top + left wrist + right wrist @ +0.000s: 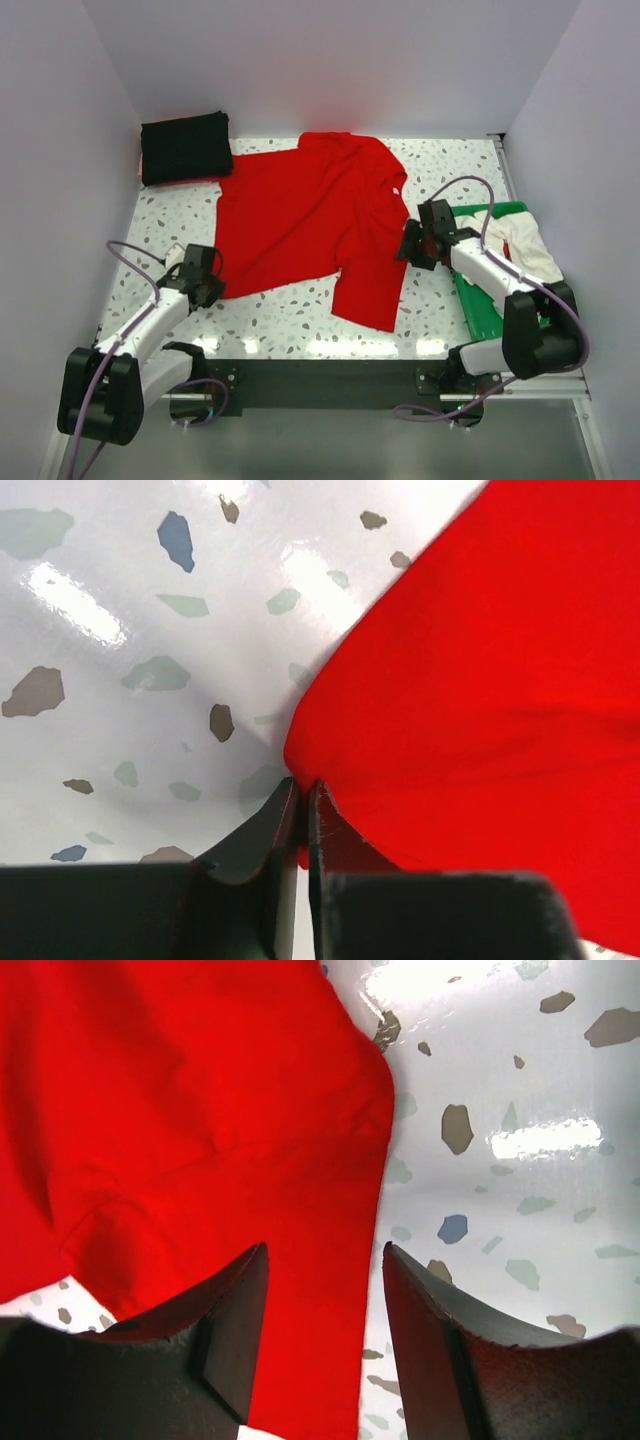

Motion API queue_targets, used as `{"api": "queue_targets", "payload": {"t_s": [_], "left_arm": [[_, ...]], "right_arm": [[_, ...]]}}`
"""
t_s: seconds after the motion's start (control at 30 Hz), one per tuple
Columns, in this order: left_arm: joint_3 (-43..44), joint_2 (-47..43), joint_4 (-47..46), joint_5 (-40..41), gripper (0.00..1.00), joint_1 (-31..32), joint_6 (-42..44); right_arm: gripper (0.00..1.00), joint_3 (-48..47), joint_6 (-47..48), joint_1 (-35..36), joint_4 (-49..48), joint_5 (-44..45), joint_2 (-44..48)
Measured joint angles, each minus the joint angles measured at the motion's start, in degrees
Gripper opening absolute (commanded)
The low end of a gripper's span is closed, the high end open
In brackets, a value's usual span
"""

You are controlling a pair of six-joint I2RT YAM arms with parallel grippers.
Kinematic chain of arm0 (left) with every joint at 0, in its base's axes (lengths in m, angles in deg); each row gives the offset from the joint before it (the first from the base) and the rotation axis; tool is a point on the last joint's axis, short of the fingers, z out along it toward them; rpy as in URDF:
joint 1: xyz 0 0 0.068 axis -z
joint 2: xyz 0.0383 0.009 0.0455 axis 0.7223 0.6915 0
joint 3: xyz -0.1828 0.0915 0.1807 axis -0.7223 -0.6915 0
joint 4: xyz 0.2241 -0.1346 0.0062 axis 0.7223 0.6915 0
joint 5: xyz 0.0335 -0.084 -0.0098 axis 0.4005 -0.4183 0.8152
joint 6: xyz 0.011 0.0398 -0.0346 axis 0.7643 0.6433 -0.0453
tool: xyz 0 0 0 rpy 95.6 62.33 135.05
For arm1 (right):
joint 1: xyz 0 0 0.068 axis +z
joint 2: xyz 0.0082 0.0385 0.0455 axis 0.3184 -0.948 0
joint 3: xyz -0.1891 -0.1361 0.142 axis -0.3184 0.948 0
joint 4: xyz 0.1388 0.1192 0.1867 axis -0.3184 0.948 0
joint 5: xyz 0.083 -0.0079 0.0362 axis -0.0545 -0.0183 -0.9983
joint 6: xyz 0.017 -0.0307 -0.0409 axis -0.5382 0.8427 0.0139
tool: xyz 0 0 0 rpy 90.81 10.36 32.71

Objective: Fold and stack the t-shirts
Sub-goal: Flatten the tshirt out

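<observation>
Red t-shirt (pixel 300 215) seems pinched by the left gripper (pixel 303 792); right gripper (pixel 324 1252) gapes over its sleeve.

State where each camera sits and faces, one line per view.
Top external: above and behind the arm bases, looking down on the table; both arms show.
Left wrist: on the left arm, looking down at the red t-shirt corner pinched in the closed left pincer.
Right wrist: on the right arm, looking down at the shirt's edge beneath the open right pincer.
Shared: all three show the red t-shirt.
</observation>
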Motion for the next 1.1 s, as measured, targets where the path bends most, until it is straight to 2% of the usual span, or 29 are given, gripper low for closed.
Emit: {"api": "queue_targets", "payload": {"t_s": [0.23,0.7,0.9,0.93,1.0,1.03,1.1], "left_arm": [[1.03,1.14,-0.83,0.35,0.00,-5.18,4.61],[4.24,1.38,-2.49,1.46,0.00,-10.56,11.13],[4.50,1.42,-3.28,0.68,0.00,-10.80,12.17],[4.59,1.42,-3.45,0.42,0.00,-10.80,12.35],[4.90,1.40,-3.63,-0.20,0.00,-10.84,12.85],[5.11,1.38,-3.72,-0.52,0.00,-10.86,13.27],[5.86,1.14,-3.69,-1.25,0.00,-10.88,14.21]], "right_arm": [[0.54,0.00,-0.74,-1.92,-3.50,0.09,-4.87],[0.51,0.00,-4.85,-2.21,-11.78,3.23,-10.78],[0.29,-0.02,-5.66,-2.21,-14.86,4.00,-12.37],[0.21,-0.02,-5.81,-2.21,-15.43,3.76,-12.63],[0.13,0.00,-6.12,-2.21,-16.04,2.71,-12.96],[0.05,0.00,-6.29,-2.21,-16.04,2.29,-13.05],[0.00,0.00,-6.29,-2.21,-15.67,1.36,-12.66]]}}
